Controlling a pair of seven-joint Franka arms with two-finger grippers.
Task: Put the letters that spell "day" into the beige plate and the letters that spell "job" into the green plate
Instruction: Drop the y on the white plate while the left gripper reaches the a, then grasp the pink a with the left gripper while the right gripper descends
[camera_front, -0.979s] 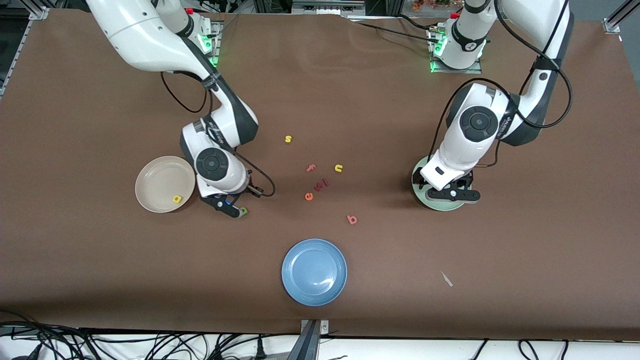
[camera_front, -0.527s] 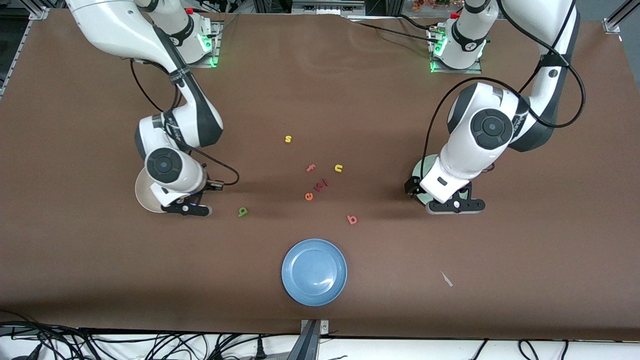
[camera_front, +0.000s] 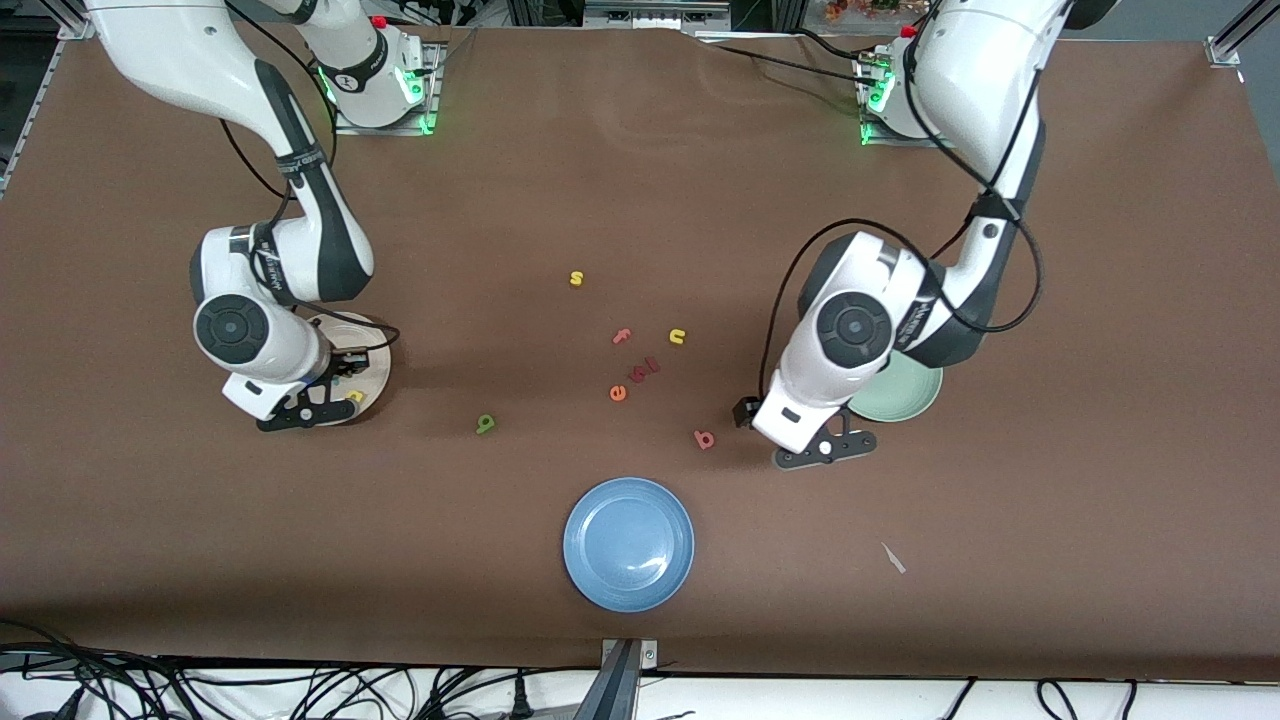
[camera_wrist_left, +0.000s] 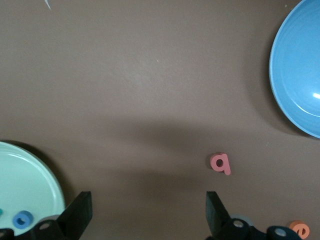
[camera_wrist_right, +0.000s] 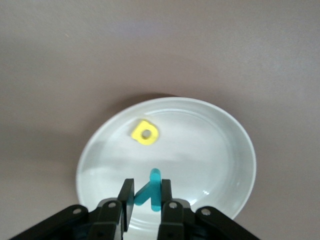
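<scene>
right gripper (camera_wrist_right: 145, 196) pinching teal y (camera_wrist_right: 151, 193) over beige plate (camera_front: 377, 375), yellow a (camera_wrist_right: 145, 132) already in it | let go low, clear of the rim | left gripper (camera_wrist_left: 145, 215) spread wide above table near pink b (camera_front: 704, 438) beside green plate (camera_front: 915, 398) | centre over b before descending

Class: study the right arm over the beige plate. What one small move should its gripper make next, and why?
Probably open and let go. The right gripper is shut on the small teal foam letter y, directly above the round cream-beige plate, where the yellow foam letter a already lies. The left gripper is open above the table.
</scene>
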